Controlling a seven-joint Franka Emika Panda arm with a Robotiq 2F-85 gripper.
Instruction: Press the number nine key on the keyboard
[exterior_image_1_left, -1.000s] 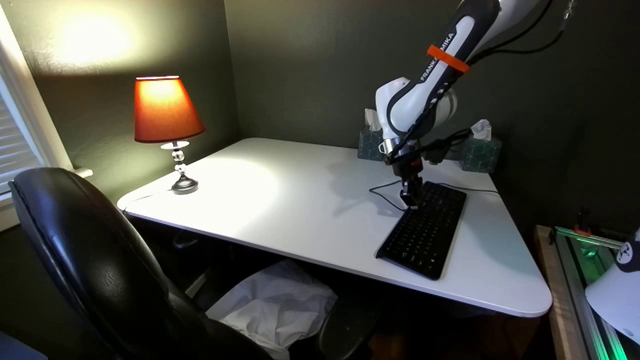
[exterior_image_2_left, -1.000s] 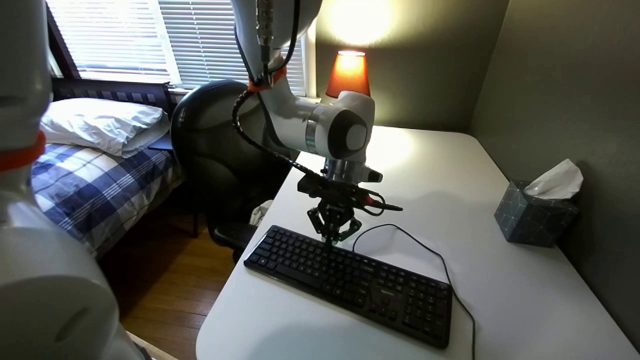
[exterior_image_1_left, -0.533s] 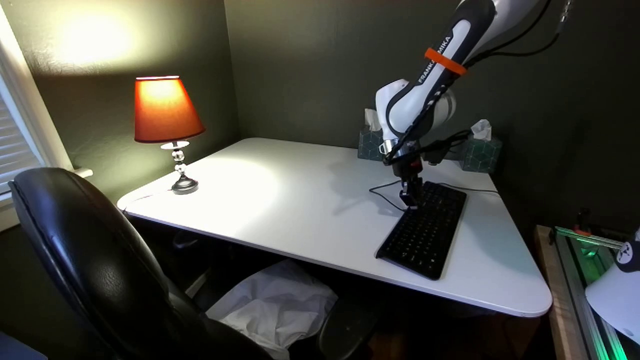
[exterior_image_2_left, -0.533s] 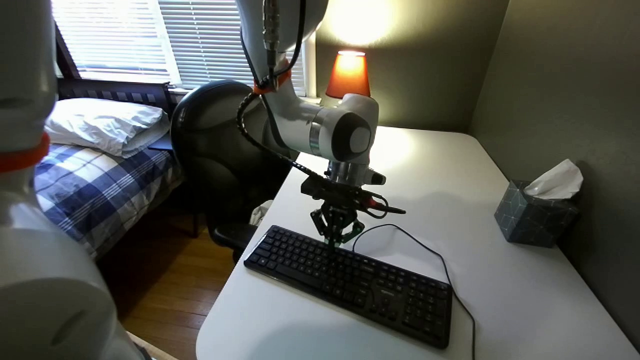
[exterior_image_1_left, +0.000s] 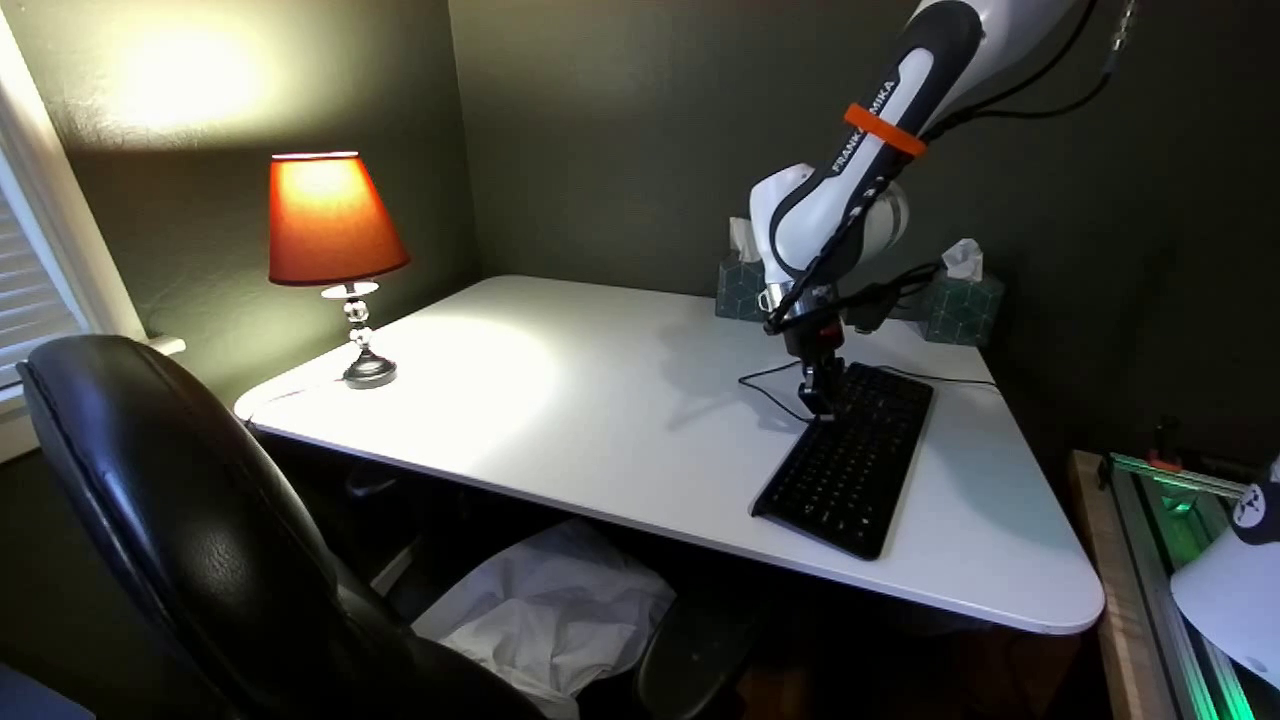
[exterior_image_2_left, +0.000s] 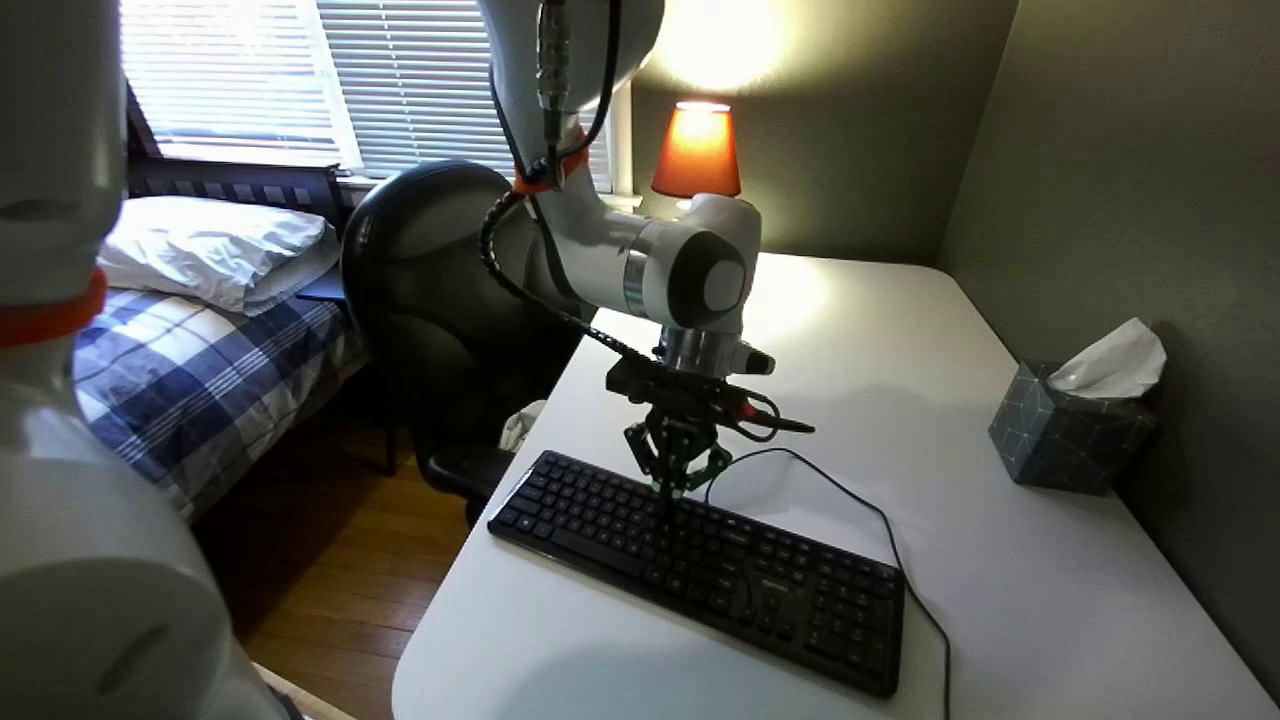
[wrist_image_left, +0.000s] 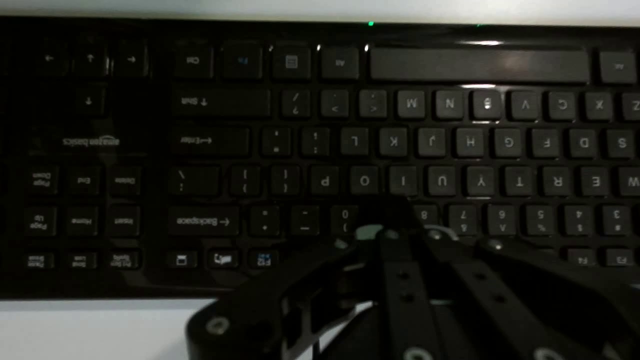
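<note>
The flat black keyboard lies on the white desk; it also shows in an exterior view and fills most of the wrist view, where its letters stand upside down. My gripper is shut and empty, its dark fingertips together over the number row. The tips cover the spot between the 0 key and the 8 key, so the nine key is hidden beneath them. In both exterior views the gripper points down at the keyboard's back edge. I cannot tell whether the tips touch a key.
A thin dark cable runs behind the keyboard on the desk. Tissue boxes stand at the wall. A red lamp stands at the desk's far end, and a black chair is beside the desk.
My gripper has moved slightly to the right and down, seen in an exterior view, along the keyboard's back edge. The arm has lowered a little. The keyboard has not moved.
</note>
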